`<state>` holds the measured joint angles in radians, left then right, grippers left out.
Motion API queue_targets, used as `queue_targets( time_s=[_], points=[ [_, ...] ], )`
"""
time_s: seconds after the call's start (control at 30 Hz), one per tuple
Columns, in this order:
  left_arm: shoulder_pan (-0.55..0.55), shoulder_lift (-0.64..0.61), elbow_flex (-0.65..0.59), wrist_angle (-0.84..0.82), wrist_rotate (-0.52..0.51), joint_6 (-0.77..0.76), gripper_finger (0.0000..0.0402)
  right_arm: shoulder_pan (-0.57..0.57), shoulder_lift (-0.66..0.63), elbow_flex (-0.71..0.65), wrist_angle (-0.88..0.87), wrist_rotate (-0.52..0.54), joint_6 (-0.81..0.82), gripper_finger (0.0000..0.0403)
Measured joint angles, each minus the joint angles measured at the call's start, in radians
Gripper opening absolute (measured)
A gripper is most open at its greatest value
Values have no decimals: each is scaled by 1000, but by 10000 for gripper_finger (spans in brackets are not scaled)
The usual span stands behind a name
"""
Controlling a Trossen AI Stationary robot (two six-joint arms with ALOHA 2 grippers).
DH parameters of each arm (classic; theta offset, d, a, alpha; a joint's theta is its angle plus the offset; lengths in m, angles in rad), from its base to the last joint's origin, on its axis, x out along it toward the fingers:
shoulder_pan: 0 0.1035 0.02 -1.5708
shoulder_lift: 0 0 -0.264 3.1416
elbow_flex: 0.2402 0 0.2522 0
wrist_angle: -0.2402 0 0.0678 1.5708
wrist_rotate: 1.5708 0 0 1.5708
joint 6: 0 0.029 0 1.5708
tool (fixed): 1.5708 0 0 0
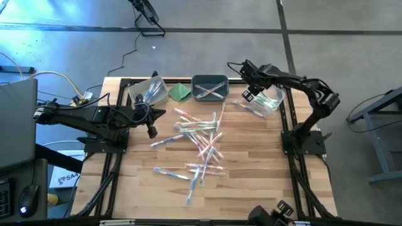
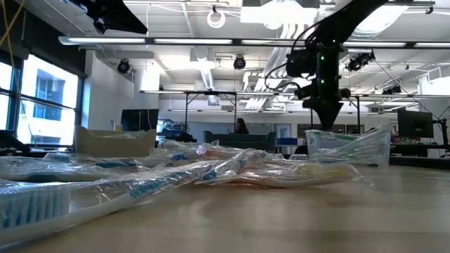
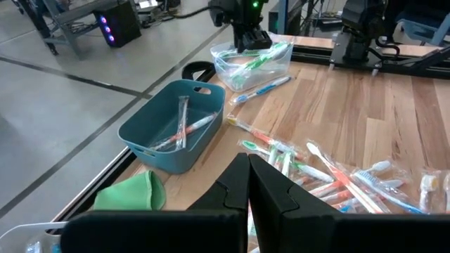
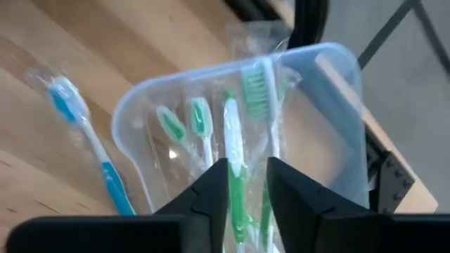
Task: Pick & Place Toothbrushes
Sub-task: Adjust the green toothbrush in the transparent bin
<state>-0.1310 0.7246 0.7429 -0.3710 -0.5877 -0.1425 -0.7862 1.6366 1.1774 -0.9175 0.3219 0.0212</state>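
— Where the right claw (image 1: 251,95) hangs over the clear bin (image 1: 271,99) at the desk's (image 1: 251,182) far right corner, what do we find?

— We find its fingers (image 4: 211,184) partly parted around a green toothbrush (image 4: 234,151) that stands inside that bin among other green ones; we cannot tell whether it is gripped. A blue toothbrush (image 4: 91,144) lies on the wood just beside the bin.

— And the remainder?

— We note the loose toothbrushes (image 1: 200,141) heaped mid-desk, two more in the teal bin (image 1: 210,88), and the left claw (image 1: 151,130) clenched, empty, near the heap's left edge.
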Motion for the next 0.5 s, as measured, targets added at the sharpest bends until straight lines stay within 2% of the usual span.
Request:
queue_targets(
  time_s=[0.07,0.27,0.4,0.5],
  points=[
    [0,0,0,0,0,0,0,0,24,0,-8,3,0,117],
    [0,0,0,0,0,0,0,25,62,0,-10,105,1,187],
    [0,0,0,-8,0,1,0,41,61,0,-9,162,2,204],
    [0,0,0,-21,0,3,0,29,61,0,-5,159,2,202]
  ],
)
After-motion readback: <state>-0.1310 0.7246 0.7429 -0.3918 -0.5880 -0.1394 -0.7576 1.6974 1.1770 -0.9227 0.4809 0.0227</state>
